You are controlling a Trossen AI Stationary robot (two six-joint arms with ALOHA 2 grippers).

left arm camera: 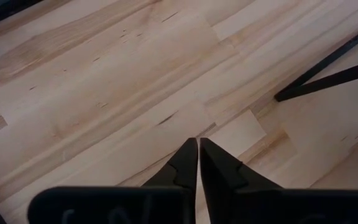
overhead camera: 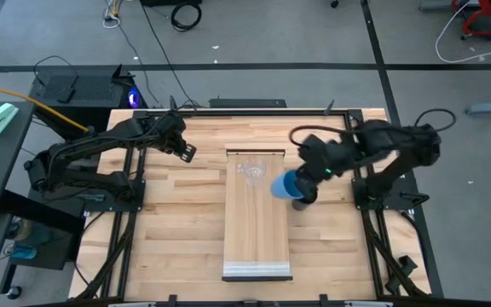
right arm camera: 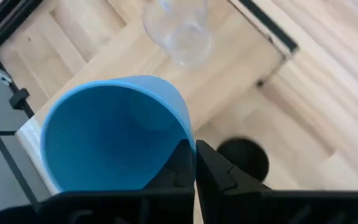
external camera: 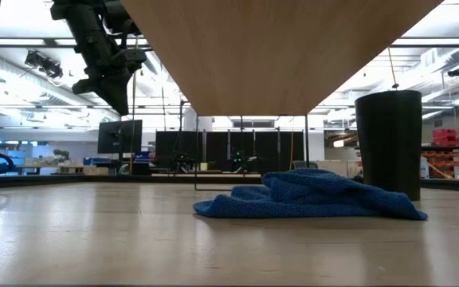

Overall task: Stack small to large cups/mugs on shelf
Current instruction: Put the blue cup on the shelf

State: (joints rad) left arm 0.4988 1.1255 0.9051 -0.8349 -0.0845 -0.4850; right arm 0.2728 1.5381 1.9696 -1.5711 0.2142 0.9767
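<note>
The shelf point(overhead camera: 258, 230) is a long light-wood board raised on thin black legs over the middle of the table. A clear cup point(overhead camera: 250, 168) stands on its far end. My right gripper point(overhead camera: 297, 186) is shut on the blue cup point(overhead camera: 282, 185), which hangs in the air over the shelf's right edge. The black cup point(overhead camera: 302, 203) stands upright on the tabletop just right of the shelf, below that gripper, and shows in the low view point(external camera: 389, 143). My left gripper point(overhead camera: 187, 152) hovers shut over the table, left of the shelf's far end. My right gripper holds the blue cup by its wall at the rim point(right arm camera: 185, 134), one finger inside the cup and one outside. The fingers slant down from the table's right. The cup is lifted clear and tilted, its open mouth turned up toward the wrist.
A crumpled blue cloth point(external camera: 309, 195) lies on the tabletop under the shelf. The table frame's black rails point(overhead camera: 361, 213) run along both sides. Bare wood lies left of the shelf and along its near half.
</note>
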